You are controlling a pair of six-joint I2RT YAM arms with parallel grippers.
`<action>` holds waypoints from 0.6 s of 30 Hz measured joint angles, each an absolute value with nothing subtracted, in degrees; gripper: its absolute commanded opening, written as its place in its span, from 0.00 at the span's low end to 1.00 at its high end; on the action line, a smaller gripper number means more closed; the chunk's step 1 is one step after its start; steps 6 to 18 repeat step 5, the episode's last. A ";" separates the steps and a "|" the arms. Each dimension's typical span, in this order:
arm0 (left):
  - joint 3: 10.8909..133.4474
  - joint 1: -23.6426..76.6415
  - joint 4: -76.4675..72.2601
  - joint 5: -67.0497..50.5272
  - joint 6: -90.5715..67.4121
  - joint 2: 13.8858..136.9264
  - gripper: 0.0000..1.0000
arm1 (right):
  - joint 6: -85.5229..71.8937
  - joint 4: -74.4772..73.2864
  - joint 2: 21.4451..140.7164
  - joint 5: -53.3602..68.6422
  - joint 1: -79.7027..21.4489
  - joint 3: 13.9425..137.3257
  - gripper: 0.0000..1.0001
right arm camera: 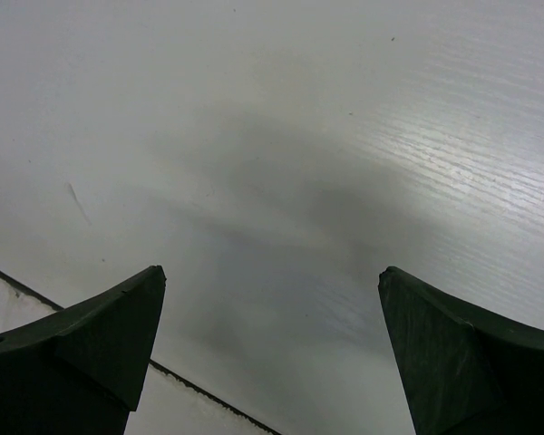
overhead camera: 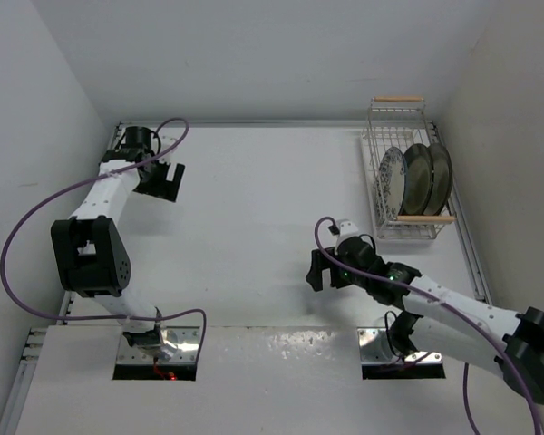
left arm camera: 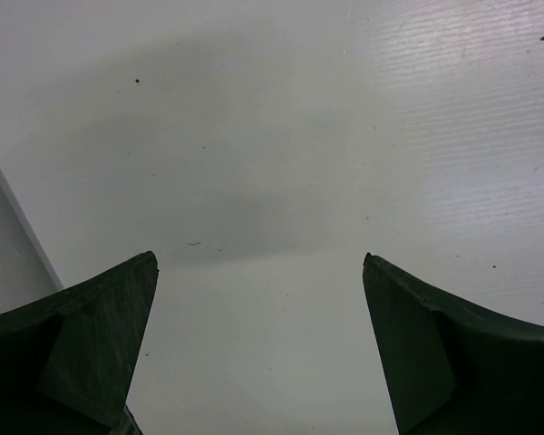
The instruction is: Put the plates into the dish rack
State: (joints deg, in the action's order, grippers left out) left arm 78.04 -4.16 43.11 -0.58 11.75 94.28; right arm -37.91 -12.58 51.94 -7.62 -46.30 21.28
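The white wire dish rack (overhead camera: 377, 154) with wooden bar handles stands at the back right of the table. Three plates stand on edge inside it: the blue floral plate (overhead camera: 392, 179) on the left, a dark-rimmed plate (overhead camera: 418, 178) in the middle, and another plate (overhead camera: 440, 177) on the right. My left gripper (overhead camera: 166, 181) is open and empty at the back left, over bare table (left arm camera: 259, 261). My right gripper (overhead camera: 317, 269) is open and empty near the table's middle, left of and nearer than the rack; its wrist view shows only bare table (right arm camera: 270, 272).
White walls close in the table on the left, back and right. A metal rail (overhead camera: 467, 237) runs along the right edge beside the rack. A dark seam (right arm camera: 91, 319) crosses the table near the front, below the right gripper. Purple cables loop off both arms.
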 measured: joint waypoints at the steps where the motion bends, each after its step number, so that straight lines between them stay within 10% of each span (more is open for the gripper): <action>1: 78.04 -4.23 43.11 -0.58 11.75 94.28 1.00 | -38.02 -12.75 52.29 -8.05 -46.35 21.50 1.00; 18: 78.04 -4.29 43.11 -0.58 11.75 94.28 1.00 | -38.92 -14.52 53.78 -10.63 -47.13 22.81 1.00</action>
